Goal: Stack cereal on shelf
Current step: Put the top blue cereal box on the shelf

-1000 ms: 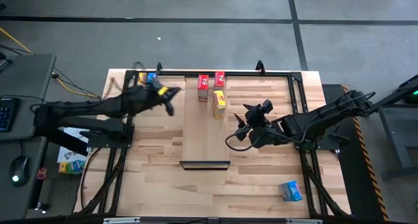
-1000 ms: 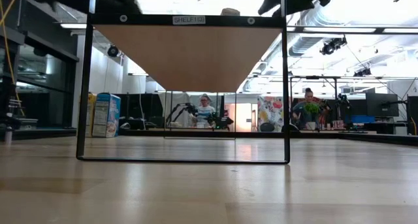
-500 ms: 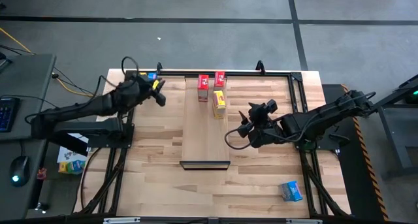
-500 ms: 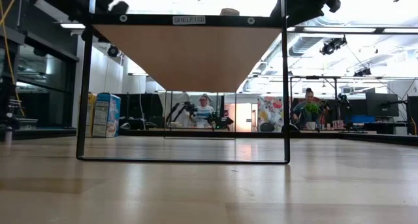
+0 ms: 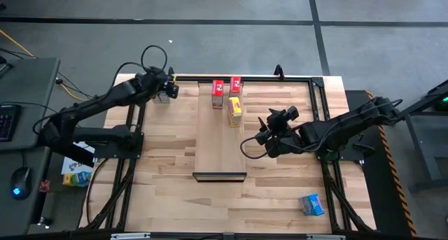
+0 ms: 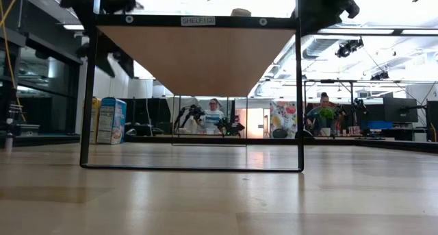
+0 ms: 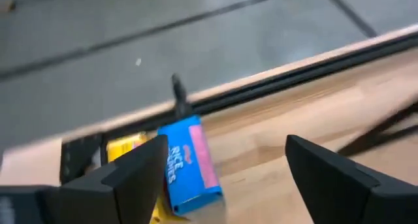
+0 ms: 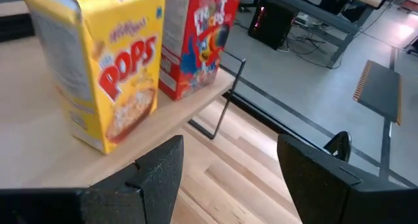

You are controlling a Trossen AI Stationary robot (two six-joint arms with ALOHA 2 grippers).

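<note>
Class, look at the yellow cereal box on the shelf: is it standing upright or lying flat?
Upright. The yellow box stands on its narrow base on the shelf, front face vertical.

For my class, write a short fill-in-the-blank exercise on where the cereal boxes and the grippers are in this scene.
1. On the shelf stand two red boxes and one ____ box.
2. The blue box lying alone is near the table's front ____ corner.
3. The left gripper hangs with open jaws over a ____ box beside a yellow one.
4. The right gripper has ____ jaws, holding nothing.

Missing words: yellow; right; blue; open
</note>
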